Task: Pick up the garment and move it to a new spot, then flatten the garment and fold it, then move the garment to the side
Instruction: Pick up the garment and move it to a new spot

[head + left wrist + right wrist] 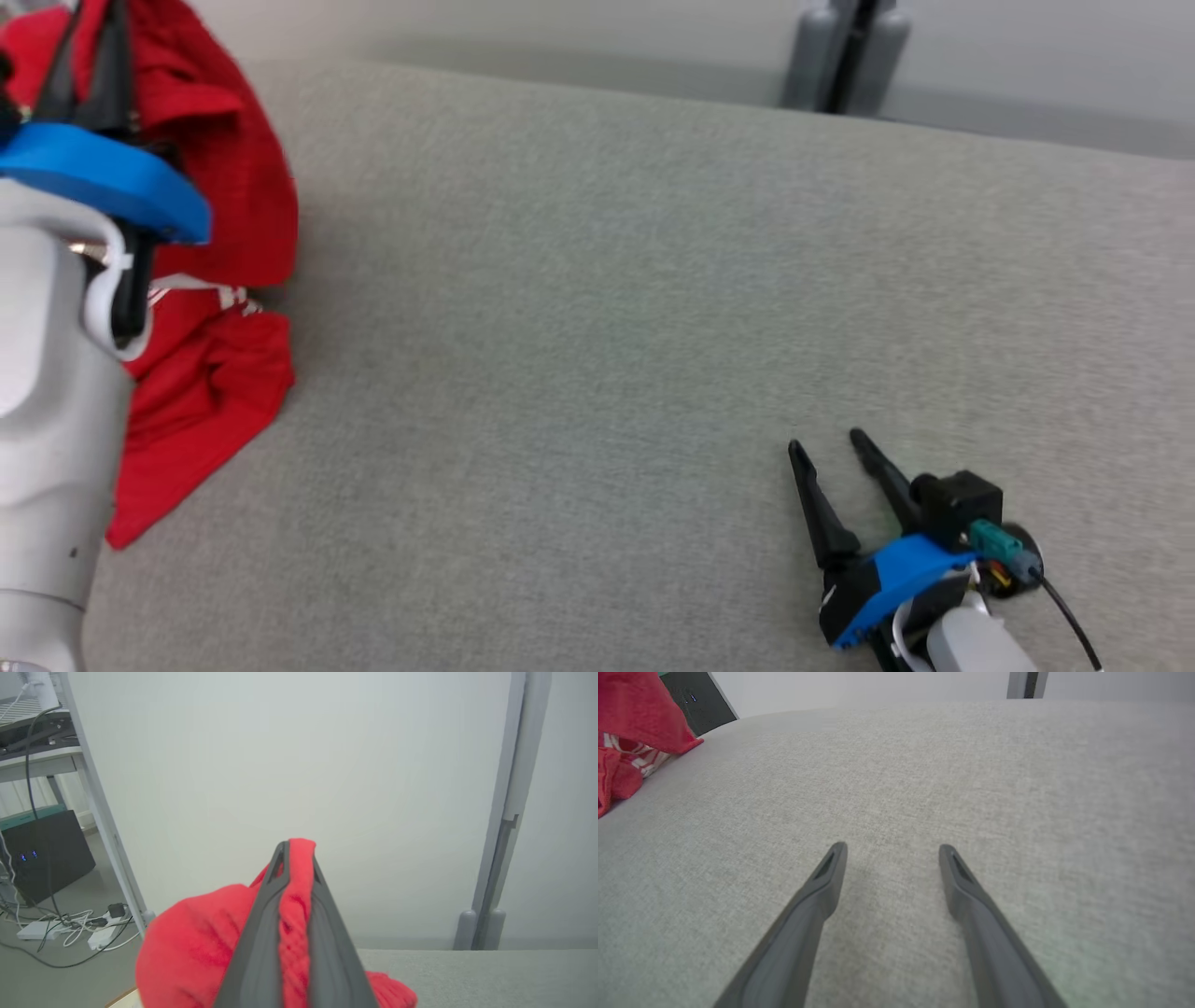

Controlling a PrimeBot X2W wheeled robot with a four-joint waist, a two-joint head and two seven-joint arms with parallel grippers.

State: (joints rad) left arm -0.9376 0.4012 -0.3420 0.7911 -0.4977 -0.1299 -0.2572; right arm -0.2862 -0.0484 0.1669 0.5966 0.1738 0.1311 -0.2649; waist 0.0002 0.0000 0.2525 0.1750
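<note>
L gripper (296, 851) pinching the red garment (196, 942); R gripper (889, 851) standing spread.

L fingers (261, 933) are pressing together on a fold of red cloth, w/ the rest bunching below them. The lower part (white markings showing in its folds) is lying on the grey fabric surface (597, 327) at its left side. R fingers (808, 914) are pointing low over the surface, w/ bare grey fabric showing between them, well apart from the garment. Cables (79, 924) are lying on the floor beyond.

dark fingers (261, 933) clamped on red garment (196, 952), pale wall (327, 765) behind
</note>
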